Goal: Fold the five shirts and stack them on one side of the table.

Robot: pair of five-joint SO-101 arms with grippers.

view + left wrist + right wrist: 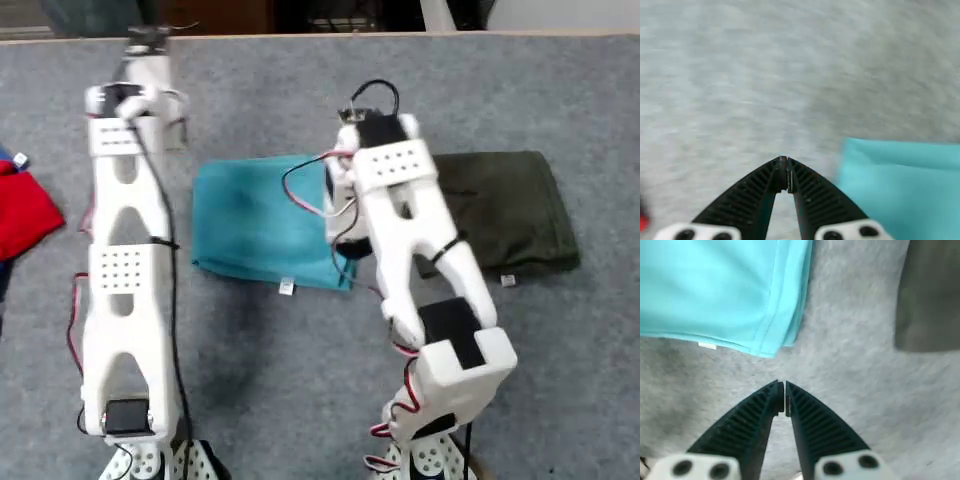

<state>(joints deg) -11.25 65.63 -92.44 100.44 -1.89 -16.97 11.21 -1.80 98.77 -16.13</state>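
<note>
Here, in the high view, the bases of the left arm and the right arm stand side by side at the near edge of the grey table. Both arms stretch away across it.

Mid-table lie two folded shirts, apart from each other with bare grey surface between them. The teal shirt lies between the two arms, with a small white tag at its near edge. The dark green shirt lies beyond the right arm's outer side and also shows a tag at its near edge. A red shirt lies at the table's left edge, well apart from the teal one.

The right gripper hangs over the bare strip between the teal and dark green shirts. Its black ribbed fingers are pressed together with nothing between them.

Farther off, the left gripper is over bare table just beside the teal shirt's edge, its tips likewise together and holding nothing.
</note>
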